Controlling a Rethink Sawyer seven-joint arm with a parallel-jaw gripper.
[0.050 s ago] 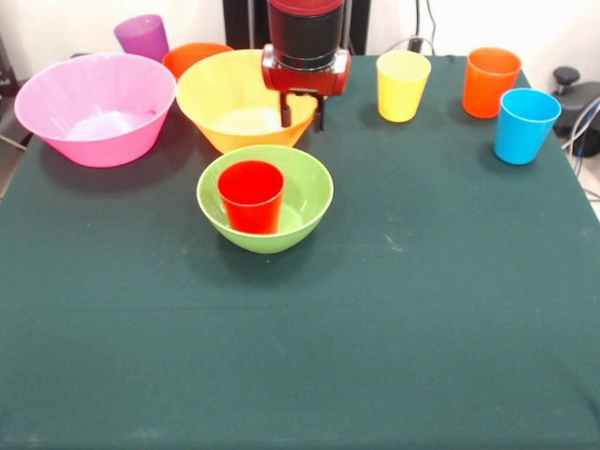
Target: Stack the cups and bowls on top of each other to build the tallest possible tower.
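My gripper [302,119] hangs open, empty, straddling the glossy yellow-orange plastic bowl [230,103]'s rim: probably light, slippery; pinch the rim.

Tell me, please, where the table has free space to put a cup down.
The whole near half of the green cloth, in front of the green bowl, is bare. Crowded: the far left, where pink bowl and yellow-orange bowl sit close.

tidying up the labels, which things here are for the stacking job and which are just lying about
For the job:
red cup in green bowl
yellow bowl
pink bowl
orange bowl
purple cup
yellow cup
orange cup
blue cup

Lying about:
cables and a black object off the table's edge
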